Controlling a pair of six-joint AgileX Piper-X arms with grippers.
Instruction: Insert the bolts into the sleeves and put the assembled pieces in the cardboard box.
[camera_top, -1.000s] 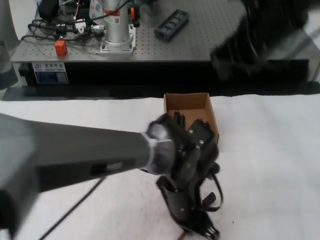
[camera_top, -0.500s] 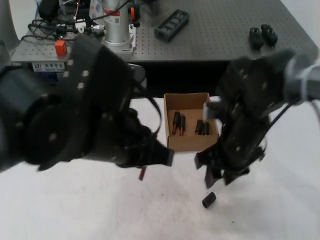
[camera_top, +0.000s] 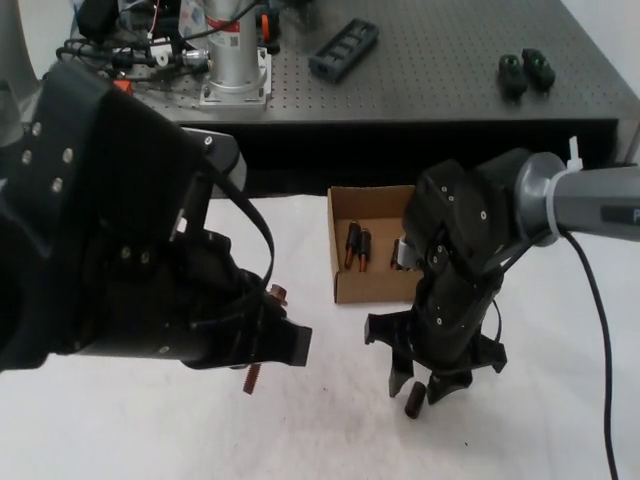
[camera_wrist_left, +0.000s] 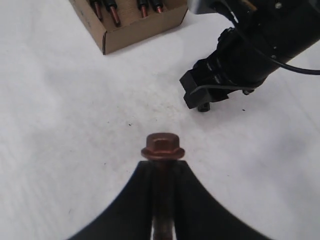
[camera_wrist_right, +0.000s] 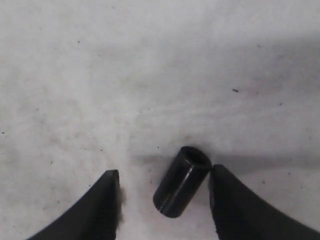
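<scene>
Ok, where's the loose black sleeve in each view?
High view: sleeve on the cloth, under the right gripper.
Left wrist view: hidden under the right gripper; cannot pick it out.
Right wrist view: sleeve lying between that gripper's open fingers.
Shared landmark: the right gripper.

Box (camera_top: 375, 287) mid-bench, assembled pieces (camera_top: 358, 245) inside. Sleeve (camera_top: 415, 400) on cloth (camera_top: 540, 400) before box, between right gripper (camera_top: 418, 385) fingers. Bolt (camera_wrist_left: 162, 149) clamped in left gripper (camera_top: 268, 335), left of sleeve.

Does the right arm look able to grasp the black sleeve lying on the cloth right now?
Probably yes: the right gripper sits low over the sleeve with its jaws open on either side, and nothing lies between.
</scene>
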